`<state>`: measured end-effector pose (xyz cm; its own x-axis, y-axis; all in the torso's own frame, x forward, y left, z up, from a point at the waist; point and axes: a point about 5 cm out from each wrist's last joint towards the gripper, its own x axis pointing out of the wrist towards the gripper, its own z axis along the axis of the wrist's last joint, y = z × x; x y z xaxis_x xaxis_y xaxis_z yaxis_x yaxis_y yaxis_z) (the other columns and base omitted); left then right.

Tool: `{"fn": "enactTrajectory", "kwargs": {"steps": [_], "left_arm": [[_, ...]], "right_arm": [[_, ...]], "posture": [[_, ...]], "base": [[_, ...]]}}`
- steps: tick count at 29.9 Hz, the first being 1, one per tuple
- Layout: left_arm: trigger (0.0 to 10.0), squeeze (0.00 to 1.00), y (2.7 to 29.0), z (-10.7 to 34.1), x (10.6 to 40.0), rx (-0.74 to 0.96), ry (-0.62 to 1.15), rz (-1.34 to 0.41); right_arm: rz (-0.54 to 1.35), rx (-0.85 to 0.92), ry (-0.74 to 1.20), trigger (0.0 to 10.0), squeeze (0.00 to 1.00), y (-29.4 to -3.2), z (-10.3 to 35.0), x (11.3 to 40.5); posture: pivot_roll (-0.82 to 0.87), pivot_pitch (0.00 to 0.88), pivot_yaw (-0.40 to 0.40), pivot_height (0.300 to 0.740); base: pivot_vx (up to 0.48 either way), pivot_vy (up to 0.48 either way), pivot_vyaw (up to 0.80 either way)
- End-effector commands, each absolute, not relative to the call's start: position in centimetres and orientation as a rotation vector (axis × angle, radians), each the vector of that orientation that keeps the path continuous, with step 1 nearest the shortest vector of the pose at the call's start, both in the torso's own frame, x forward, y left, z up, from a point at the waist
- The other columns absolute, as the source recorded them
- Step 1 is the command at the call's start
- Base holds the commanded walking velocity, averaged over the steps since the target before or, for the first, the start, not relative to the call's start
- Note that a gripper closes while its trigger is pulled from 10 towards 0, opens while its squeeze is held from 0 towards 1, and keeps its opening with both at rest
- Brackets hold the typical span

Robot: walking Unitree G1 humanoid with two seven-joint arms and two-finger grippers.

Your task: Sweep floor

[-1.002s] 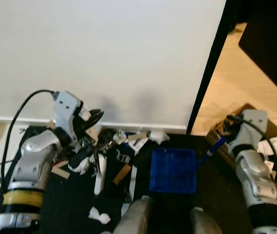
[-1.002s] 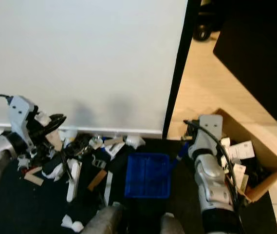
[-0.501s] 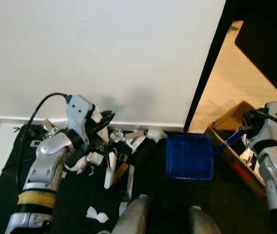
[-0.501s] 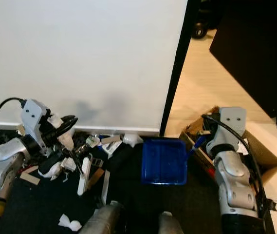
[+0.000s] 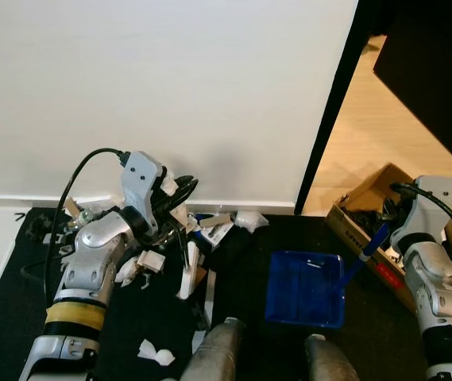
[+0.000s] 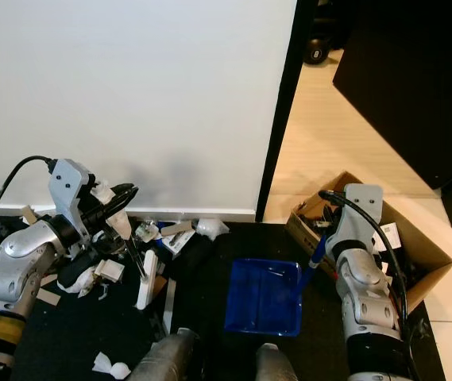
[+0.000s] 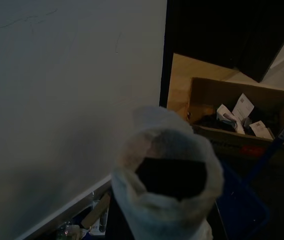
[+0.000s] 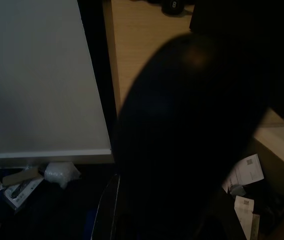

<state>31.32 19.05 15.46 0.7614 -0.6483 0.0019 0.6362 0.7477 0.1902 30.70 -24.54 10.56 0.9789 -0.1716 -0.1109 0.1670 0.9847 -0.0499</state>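
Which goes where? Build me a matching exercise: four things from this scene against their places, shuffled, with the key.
1. blue plastic dustpan
2. brown cardboard box
3. lone crumpled white paper scrap
4. left gripper

A. at the litter pile by the wall
B. by the doorway, holding papers
C. on the dark floor, between litter and box
D. beside the robot's left leg

Pairs: 1-C, 2-B, 3-D, 4-A

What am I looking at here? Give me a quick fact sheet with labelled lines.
Place: dark floor mat below a white wall, beside a doorway to a wooden floor
Mess: litter pile of paper scraps and packaging at the wall's foot
Left gripper: in the litter, holding what looks like a small broom
Right gripper: holds the blue dustpan by its handle
Dustpan: on the mat, right of the litter, apart from it
Nearby: open cardboard box of odds and ends beside the right arm
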Motion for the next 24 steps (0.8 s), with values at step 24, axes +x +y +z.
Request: {"fn": "enactTrajectory", "kwargs": {"steps": [24], "left_arm": [[10.0,0.00,18.8,14.8,31.0,0.200,-0.081,-0.708]], "right_arm": [[-0.100,-0.019,0.084,10.0,0.00,-23.6,9.9,31.0]], "posture": [[0.12,0.231,0.071,0.740]], "base": [[0.000,0.000,0.00]]}}
